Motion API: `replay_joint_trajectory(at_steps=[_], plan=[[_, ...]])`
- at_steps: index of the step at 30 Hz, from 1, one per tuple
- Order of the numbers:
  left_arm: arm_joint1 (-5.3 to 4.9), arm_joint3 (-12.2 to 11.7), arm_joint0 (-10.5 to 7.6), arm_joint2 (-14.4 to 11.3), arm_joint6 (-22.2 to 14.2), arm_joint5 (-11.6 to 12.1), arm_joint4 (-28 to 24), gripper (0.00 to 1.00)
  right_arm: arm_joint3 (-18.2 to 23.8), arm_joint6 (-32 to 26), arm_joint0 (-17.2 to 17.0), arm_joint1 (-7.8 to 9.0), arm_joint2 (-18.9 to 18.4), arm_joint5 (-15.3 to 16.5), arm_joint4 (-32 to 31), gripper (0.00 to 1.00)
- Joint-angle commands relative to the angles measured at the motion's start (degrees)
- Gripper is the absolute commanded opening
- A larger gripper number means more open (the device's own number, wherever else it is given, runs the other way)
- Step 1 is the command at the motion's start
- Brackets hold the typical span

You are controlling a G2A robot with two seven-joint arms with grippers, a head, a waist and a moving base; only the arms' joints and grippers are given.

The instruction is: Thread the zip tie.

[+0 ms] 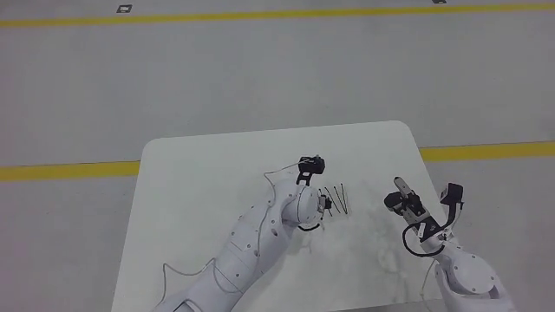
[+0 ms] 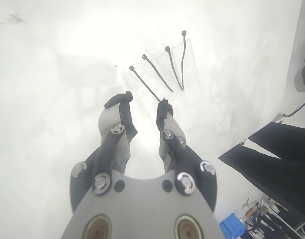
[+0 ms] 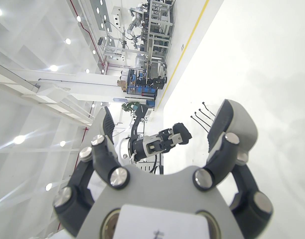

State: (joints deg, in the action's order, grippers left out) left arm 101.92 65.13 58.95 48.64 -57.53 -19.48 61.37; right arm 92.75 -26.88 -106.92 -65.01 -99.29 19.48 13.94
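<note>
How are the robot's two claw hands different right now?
The left gripper hangs close over the table, right beside the zip ties; the right gripper sits off to the side, away from them. The left gripper's jaws are moderately apart; the right gripper's are spread wider. Both are open and empty.

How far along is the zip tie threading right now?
Nothing done: all four zip ties lie flat, unlooped, on the table. In hand: the open left gripper sits at the tail of the nearest tie. Left: grasping and threading; the right gripper is open, empty.
</note>
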Motion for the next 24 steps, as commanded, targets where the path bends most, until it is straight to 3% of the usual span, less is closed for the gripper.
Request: replay_joint_trajectory(at_steps=[1, 11, 24], plan=[[0.05, -0.38, 0.07, -0.03, -0.32, 0.0, -0.08, 0.21, 0.0, 0.0, 0.0, 0.0, 0.0, 0.0, 0.0, 1.0], [1.08, -5.76, -1.86, -1.24, 1.31, 0.0, -2.26, 0.19, 0.0, 0.0, 0.0, 0.0, 0.0, 0.0, 0.0, 1.0], [2.54, -10.66, -4.26, -1.97, 3.22, 0.0, -2.12, 0.02, 0.0, 0.0, 0.0, 0.0, 0.0, 0.0, 0.0, 1.0]])
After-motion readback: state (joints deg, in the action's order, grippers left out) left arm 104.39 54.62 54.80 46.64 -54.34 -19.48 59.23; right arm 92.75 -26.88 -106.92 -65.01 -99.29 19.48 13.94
